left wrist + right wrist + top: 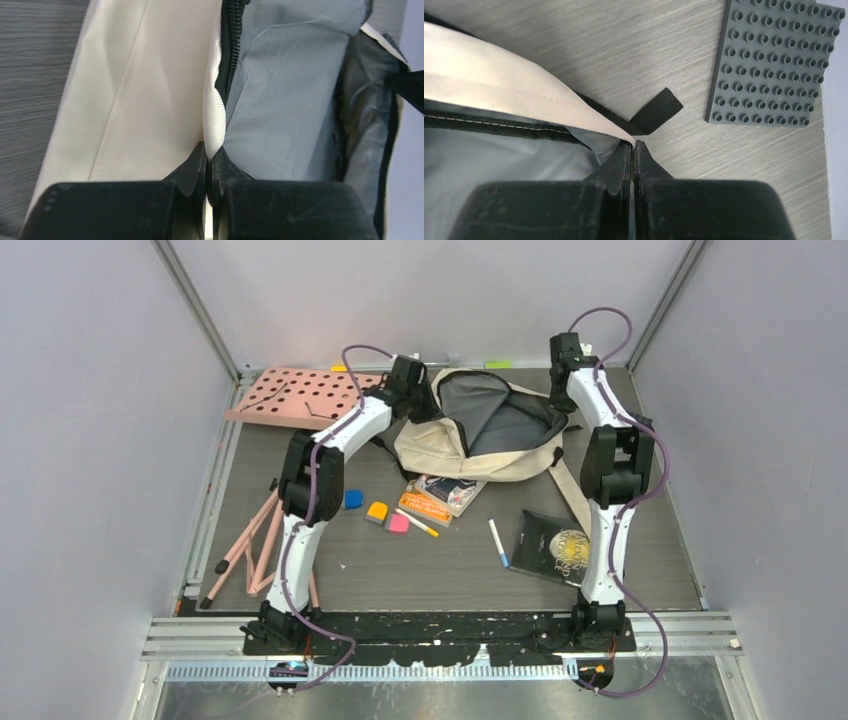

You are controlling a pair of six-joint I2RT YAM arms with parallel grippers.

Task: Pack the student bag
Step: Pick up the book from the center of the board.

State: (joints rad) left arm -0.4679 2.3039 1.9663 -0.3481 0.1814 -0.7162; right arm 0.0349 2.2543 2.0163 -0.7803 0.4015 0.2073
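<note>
Both reach far forward with elbows bent high: white-and-black left arm, right arm. The left gripper is pinched tight on the cream fabric backpack rim, and the right gripper on the opposite side.

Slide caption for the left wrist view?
Left gripper clamps the cream fabric backpack at its open mouth, grey lining exposed.

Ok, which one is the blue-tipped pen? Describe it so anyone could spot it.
Start at the student bag lying open at the back of the table, then come forward to the black book with a gold emblem. The blue-tipped pen lies just left of it; the other pen, farther left by the pink block, has no blue.
</note>
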